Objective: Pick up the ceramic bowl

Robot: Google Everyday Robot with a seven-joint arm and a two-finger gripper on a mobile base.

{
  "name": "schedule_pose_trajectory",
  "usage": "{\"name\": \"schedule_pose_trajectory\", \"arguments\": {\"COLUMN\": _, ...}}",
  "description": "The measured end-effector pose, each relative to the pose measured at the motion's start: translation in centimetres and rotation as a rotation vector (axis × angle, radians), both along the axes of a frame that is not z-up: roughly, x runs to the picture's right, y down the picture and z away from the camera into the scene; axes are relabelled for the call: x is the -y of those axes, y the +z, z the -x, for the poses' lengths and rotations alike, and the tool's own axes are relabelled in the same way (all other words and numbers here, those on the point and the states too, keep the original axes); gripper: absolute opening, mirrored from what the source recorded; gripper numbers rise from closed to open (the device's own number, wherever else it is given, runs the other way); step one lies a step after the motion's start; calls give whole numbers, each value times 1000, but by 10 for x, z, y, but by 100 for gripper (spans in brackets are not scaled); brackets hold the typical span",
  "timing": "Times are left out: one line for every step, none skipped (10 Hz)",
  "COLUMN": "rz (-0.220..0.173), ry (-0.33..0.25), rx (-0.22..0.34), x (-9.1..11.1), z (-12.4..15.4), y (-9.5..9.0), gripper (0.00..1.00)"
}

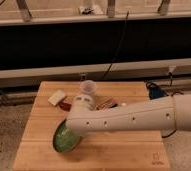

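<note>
The ceramic bowl (63, 138) is glossy green and hangs from my gripper above the front left of the wooden table (36, 152). It looks tilted, with its right half hidden under my arm. My white arm (134, 120) reaches in from the right across the table. My gripper is at the arm's left end, below the white wrist cylinder (84, 102) and right over the bowl. The gripper itself is hidden behind the arm.
A small translucent cup (89, 87) stands at the back middle. A pale packet (57, 97) and a red item (65, 106) lie at the back left. A brown snack bar (107, 104) lies by the wrist. A blue object (156, 92) and cables lie off the table's right.
</note>
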State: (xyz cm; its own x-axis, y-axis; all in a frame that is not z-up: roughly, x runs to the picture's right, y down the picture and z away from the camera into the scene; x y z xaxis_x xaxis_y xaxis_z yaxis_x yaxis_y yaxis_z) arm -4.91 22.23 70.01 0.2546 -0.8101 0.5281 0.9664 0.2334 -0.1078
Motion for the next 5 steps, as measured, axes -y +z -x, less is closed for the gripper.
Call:
{"name": "schedule_pose_trajectory", "arguments": {"rz": -3, "ry": -4, "rx": 4, "x": 2, "z": 0, "y": -1, "gripper": 0}}
{"name": "schedule_pose_trajectory", "arguments": {"rz": -2, "ry": -6, "rx": 7, "x": 2, "z": 0, "y": -3, "gripper": 0}}
{"name": "schedule_pose_trajectory", "arguments": {"rz": -2, "ry": -6, "rx": 8, "x": 3, "z": 0, "y": -3, "gripper": 0}}
{"name": "schedule_pose_trajectory", "arguments": {"rz": -3, "ry": -9, "rx": 13, "x": 5, "z": 0, "y": -5, "gripper": 0}}
{"name": "schedule_pose_trajectory", "arguments": {"rz": -1, "ry": -11, "rx": 17, "x": 7, "z": 0, "y": -7, "gripper": 0}}
